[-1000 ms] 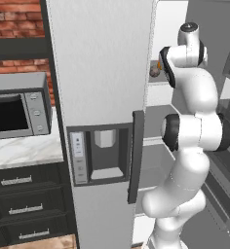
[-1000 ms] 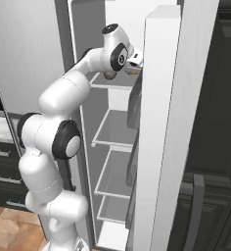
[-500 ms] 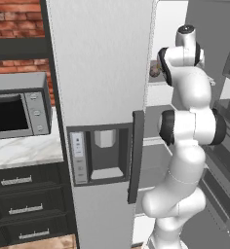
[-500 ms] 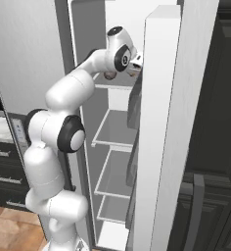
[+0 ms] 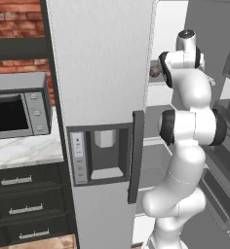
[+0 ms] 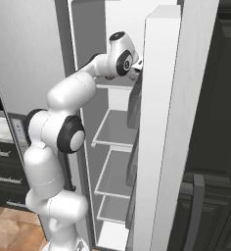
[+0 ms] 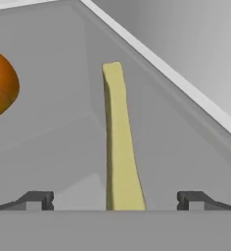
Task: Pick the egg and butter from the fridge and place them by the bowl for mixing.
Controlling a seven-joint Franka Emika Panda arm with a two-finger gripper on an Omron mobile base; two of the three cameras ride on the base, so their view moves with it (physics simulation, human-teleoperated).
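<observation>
Inside the fridge (image 6: 161, 122), on an upper shelf, the butter (image 7: 118, 147) lay dead ahead of the end effector (image 7: 115, 200), its long axis running straight away between the wide-spread tips, nothing held; the orange egg (image 7: 1, 83) sat off to the left, farther away

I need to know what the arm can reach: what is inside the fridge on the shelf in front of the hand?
In the fridge, a long pale yellow stick, likely the butter, lies between the open tool tips. An orange rounded thing sits at the edge, partly cut off. No egg is recognisable.
</observation>
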